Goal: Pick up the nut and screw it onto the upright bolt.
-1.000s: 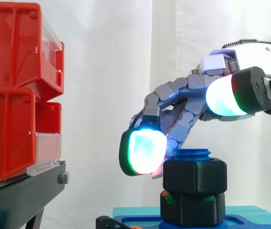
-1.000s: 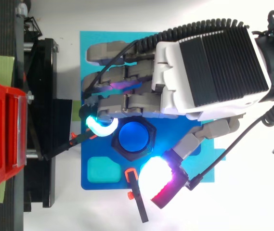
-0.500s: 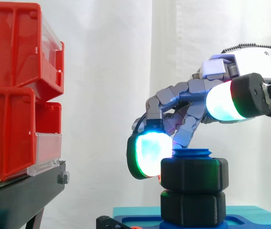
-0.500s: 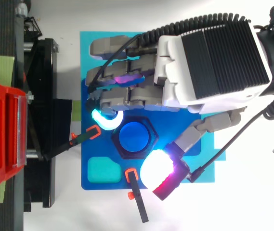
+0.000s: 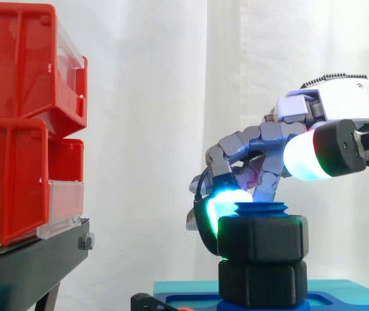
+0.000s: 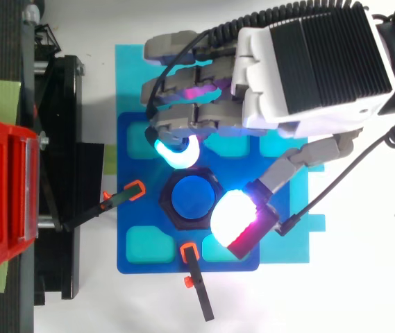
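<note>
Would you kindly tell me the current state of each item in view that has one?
nut: seated level on the bolt, over a second black hex piece
bolt: upright, tip showing above the nut
hand: poised at the nut; grip cannot be judged
red bins: stacked on the black stand

Black hex nut (image 5: pixel 263 238) level on upright blue bolt (image 6: pixel 191 198), thread tip just above.

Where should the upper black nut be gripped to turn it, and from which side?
Grip the nut on two opposite side flats, coming down from above. Its flat faces stand upright; the bolt fills the centre, and another black hex piece sits right underneath.
</note>
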Robot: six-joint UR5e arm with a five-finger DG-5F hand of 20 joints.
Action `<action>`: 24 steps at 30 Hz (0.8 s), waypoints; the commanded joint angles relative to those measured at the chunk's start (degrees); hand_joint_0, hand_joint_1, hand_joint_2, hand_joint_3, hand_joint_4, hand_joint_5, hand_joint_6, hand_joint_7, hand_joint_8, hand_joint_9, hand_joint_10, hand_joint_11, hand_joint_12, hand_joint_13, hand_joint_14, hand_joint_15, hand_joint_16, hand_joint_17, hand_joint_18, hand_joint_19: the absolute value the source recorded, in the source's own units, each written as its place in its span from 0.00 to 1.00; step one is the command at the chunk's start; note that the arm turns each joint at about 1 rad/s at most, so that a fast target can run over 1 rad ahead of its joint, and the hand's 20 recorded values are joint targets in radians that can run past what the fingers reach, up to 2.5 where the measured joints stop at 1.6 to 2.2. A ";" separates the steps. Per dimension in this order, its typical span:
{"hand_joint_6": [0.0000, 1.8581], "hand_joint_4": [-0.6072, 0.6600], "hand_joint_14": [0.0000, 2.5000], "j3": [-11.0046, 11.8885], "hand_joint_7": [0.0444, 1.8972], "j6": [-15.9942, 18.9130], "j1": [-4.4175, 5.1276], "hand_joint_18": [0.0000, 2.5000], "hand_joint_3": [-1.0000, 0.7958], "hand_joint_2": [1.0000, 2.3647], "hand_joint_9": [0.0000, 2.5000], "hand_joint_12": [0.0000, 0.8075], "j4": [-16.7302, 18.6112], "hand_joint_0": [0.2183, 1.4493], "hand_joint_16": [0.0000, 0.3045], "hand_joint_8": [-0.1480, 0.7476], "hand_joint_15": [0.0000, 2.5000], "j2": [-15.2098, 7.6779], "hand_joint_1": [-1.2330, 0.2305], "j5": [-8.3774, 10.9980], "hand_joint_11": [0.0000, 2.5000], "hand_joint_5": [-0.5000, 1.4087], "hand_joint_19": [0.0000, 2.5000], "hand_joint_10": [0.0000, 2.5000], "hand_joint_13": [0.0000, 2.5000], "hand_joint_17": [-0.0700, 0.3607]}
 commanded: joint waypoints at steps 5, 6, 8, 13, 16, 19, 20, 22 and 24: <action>0.27 0.59 0.00 -0.08 0.77 -0.01 -0.51 0.07 0.28 0.00 0.42 0.29 -0.69 0.25 0.07 0.48 0.00 0.00 0.62 -0.53 0.01 0.28 0.00 0.00 0.22 0.28; 0.27 0.59 0.00 -0.17 0.77 -0.01 -0.60 0.07 0.28 0.00 0.42 0.29 -0.69 0.25 0.07 0.48 0.00 0.00 0.62 -0.71 0.01 0.28 0.00 0.00 0.22 0.28; 0.27 0.58 0.00 -1.14 0.78 -0.01 -0.60 0.08 0.28 0.00 0.42 0.29 -0.42 0.25 0.07 0.47 0.00 0.00 0.62 -0.97 0.01 0.28 0.00 0.00 0.22 0.28; 0.27 0.56 0.00 -2.98 0.78 -0.01 -0.69 0.08 0.28 0.00 0.44 0.28 0.63 0.25 0.07 0.46 0.00 0.00 0.61 -0.97 0.01 0.28 0.00 0.00 0.23 0.28; 0.27 0.55 0.00 -3.07 0.78 -0.01 -0.78 0.09 0.28 0.00 0.44 0.28 2.04 0.25 0.07 0.45 0.00 0.00 0.61 -0.97 0.01 0.28 0.00 0.00 0.23 0.27; 0.27 0.57 0.00 -3.07 0.77 0.08 -1.04 0.09 0.28 0.00 0.44 0.28 2.65 0.25 0.07 0.46 0.00 0.00 0.62 -0.97 0.01 0.28 0.00 0.00 0.23 0.27; 0.27 0.58 0.00 -3.07 0.76 0.08 -1.04 0.09 0.28 0.00 0.44 0.28 2.65 0.25 0.07 0.46 0.00 0.00 0.62 -0.97 0.02 0.28 0.00 0.00 0.23 0.27; 0.27 0.58 0.00 -3.07 0.76 0.08 -1.04 0.09 0.28 0.00 0.43 0.28 2.92 0.25 0.07 0.46 0.00 0.00 0.62 -0.97 0.01 0.27 0.00 0.00 0.23 0.27; 0.27 0.58 0.00 -3.07 0.75 0.08 -1.04 0.09 0.28 0.00 0.43 0.29 3.09 0.25 0.07 0.46 0.00 0.00 0.62 -0.97 0.01 0.27 0.00 0.00 0.23 0.28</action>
